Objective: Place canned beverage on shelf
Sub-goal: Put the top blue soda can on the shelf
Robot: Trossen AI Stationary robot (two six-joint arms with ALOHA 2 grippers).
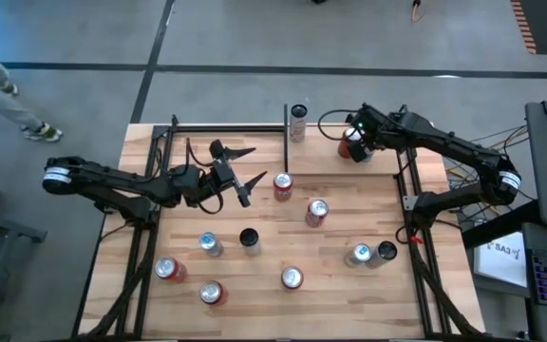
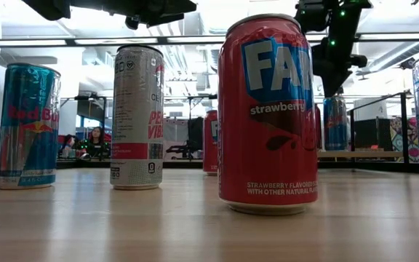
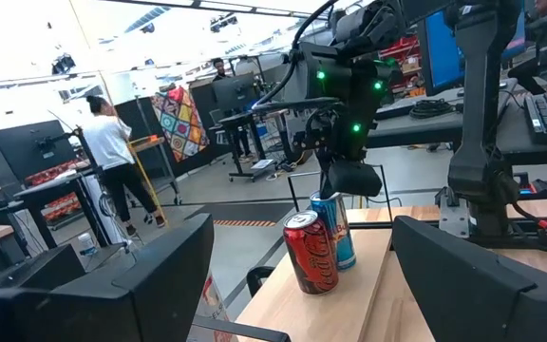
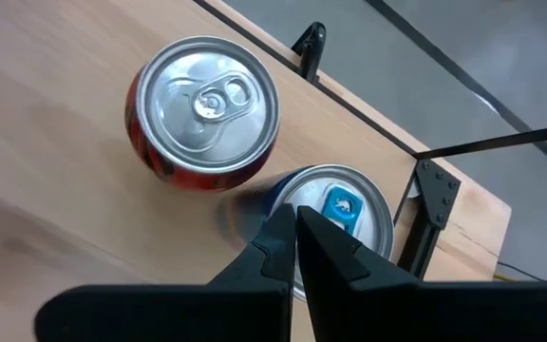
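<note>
Three cans on the shelf (image 4: 84, 123), blue can (image 4: 349, 214) directly under right gripper (image 4: 295, 233), fingers pressed together.

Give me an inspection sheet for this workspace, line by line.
Surface: wooden tabletop, no spills seen.
Job's things: red can and blue can upright, side by side on shelf.
Clutter: loose cans upright across tabletop, including Fanta can.
Grippers: right gripper shut, above blue can; left gripper open, empty.
Cables: bundle beside table's right edge.
Surroundings: person standing beyond table.
</note>
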